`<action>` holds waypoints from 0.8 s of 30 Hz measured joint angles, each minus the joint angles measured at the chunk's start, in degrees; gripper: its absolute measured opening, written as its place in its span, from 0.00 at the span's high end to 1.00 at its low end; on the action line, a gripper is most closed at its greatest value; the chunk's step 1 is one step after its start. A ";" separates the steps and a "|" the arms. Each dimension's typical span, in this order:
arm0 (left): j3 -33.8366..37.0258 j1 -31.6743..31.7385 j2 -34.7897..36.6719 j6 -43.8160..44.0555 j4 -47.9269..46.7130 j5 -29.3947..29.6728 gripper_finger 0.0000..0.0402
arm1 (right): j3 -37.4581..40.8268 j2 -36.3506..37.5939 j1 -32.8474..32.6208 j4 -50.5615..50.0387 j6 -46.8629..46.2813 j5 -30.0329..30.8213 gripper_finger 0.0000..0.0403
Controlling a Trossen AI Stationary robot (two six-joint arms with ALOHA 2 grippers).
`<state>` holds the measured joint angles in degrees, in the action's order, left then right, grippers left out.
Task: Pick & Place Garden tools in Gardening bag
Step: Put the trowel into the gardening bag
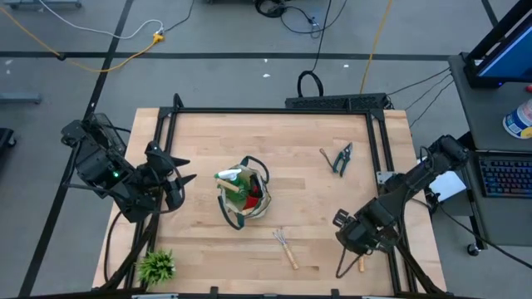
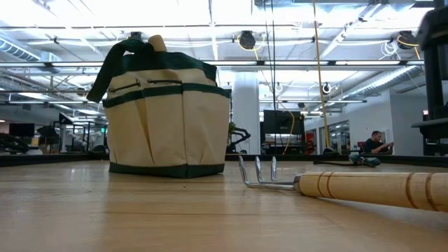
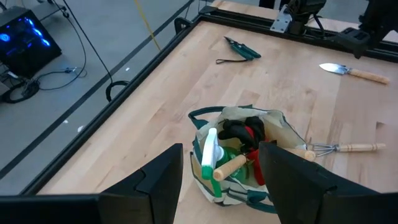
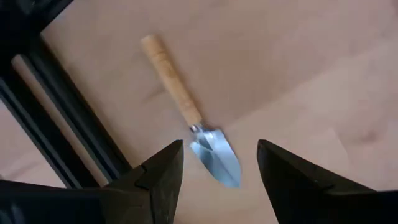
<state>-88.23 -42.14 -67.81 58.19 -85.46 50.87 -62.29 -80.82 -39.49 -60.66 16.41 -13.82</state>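
Two grippers wait with jaws apart, holding nothing. Right gripper hangs over the trowel. Left gripper faces the bag.

The right gripper is covering most of the trowel from above; the rake handle is running off the low view's edge.

The trowel is showing a shiny metal blade and smooth wooden handle; the gardening bag is looking like matt canvas.
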 joint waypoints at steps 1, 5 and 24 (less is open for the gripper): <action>0.00 0.01 0.00 0.00 0.01 0.00 0.46 | 0.41 0.00 -0.73 0.64 0.72 0.04 0.51; 0.00 0.01 0.00 0.00 0.01 0.00 0.46 | 2.47 0.00 -3.36 3.85 2.98 0.06 0.51; 0.00 -5.87 -0.09 -4.55 8.16 1.92 0.46 | 15.75 0.00 -11.66 23.93 1.18 1.33 0.51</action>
<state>-88.23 -48.02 -67.91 53.64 -77.29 52.79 -46.53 -80.82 -51.15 -36.73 17.59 -12.49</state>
